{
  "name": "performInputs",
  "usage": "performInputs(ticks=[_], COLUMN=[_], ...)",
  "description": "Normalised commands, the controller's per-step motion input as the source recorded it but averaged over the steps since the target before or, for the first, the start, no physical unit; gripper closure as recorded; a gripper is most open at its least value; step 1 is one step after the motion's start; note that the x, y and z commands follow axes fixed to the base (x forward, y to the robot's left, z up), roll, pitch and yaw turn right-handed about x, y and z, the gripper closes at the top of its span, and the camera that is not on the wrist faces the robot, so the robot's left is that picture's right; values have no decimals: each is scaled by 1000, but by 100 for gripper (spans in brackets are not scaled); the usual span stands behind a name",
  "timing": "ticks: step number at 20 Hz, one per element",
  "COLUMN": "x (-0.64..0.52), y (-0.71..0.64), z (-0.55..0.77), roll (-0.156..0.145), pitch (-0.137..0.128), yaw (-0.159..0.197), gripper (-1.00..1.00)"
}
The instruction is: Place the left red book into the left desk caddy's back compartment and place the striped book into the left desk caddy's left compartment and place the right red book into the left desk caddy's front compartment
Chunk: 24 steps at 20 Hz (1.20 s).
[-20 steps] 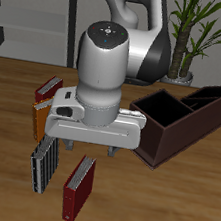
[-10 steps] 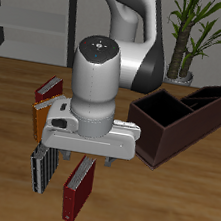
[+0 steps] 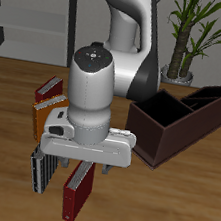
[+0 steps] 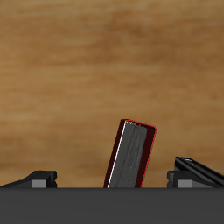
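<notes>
Above right red book: open, empty pincer

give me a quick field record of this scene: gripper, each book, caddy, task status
gripper: low over the books, above the crimson one; open
right red book: on the table, not held
striped book: on the table beside the right red book
left red book: farther back, beside the orange book
left desk caddy: no books seen inside
task status: none placed yet
</notes>
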Motion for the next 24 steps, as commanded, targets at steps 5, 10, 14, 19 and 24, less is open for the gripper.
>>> performInputs(ticks=[5, 10, 14, 19, 24], x=[20, 11, 116, 21, 22], y=[-80, 51, 27, 7, -74], z=[-178, -157, -280, -300, -222], roll=[-20, -8, -17, -2, -22], pitch=[-3, 1, 15, 17, 23], yaw=[-31, -16, -11, -21, -8], gripper=[-100, -100, -100, -100, -100])
